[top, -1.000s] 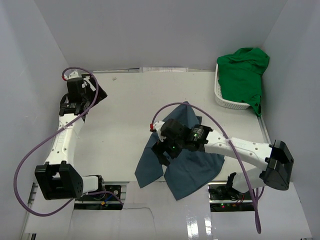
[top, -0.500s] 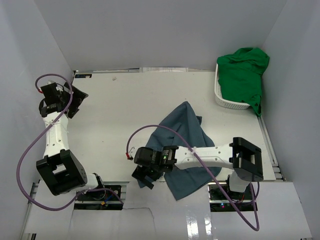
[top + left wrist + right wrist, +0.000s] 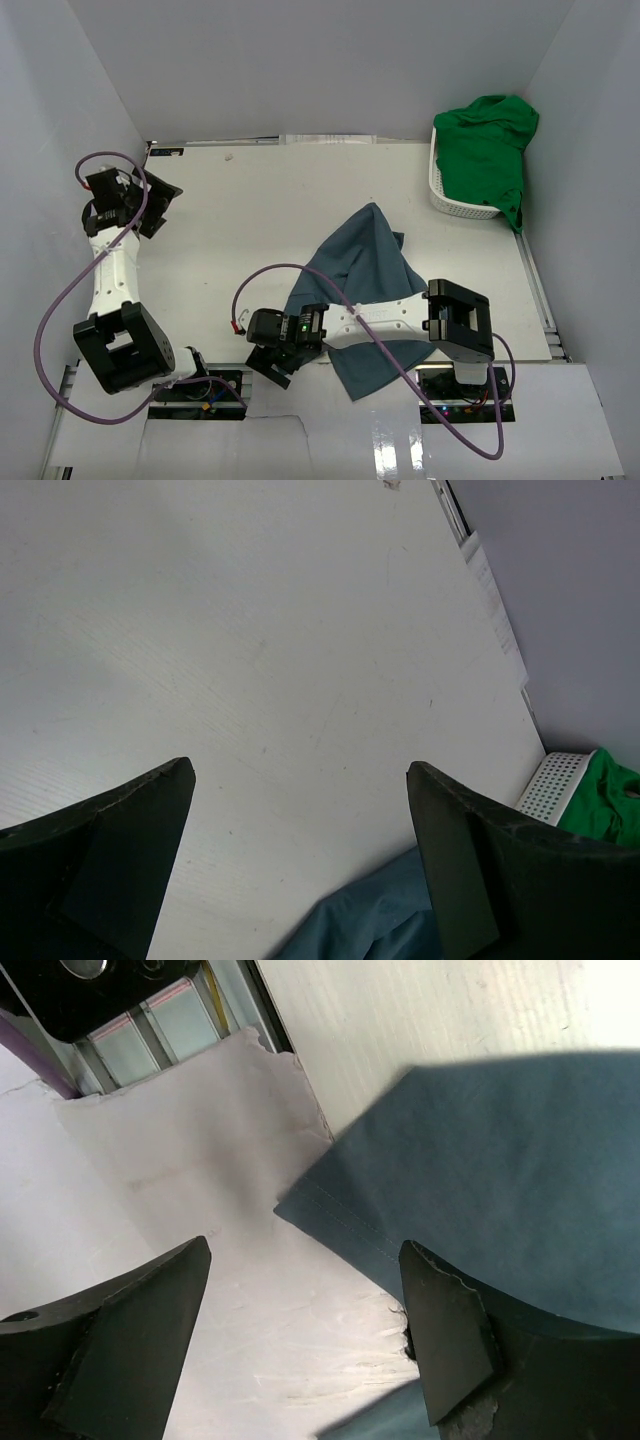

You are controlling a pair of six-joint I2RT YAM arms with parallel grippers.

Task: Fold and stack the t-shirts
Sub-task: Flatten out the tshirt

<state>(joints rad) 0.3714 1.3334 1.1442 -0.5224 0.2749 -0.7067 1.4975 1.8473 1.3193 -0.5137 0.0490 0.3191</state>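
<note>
The dark slate-blue t-shirt (image 3: 362,262) lies crumpled on the table right of centre. My right gripper (image 3: 270,368) is open at the shirt's near-left corner, by the table's front edge. In the right wrist view the hemmed corner (image 3: 470,1150) lies just beyond the open, empty right gripper (image 3: 305,1243). The bright green t-shirt (image 3: 487,145) is heaped in the white basket (image 3: 452,205) at the back right. My left gripper (image 3: 160,208) is open and empty at the far left. It looks across bare table (image 3: 300,770) at the blue shirt (image 3: 385,915) and the green shirt (image 3: 612,798).
White walls close in the table on the left, back and right. The right arm lies across the front part of the blue shirt. The table's front edge with torn white paper (image 3: 180,1140) is under the right gripper. The basket (image 3: 553,785) stands against the right wall.
The right arm has swung toward the near left, from above the blue shirt to its near-left corner. The left gripper moved left to the wall, then stayed nearly still.
</note>
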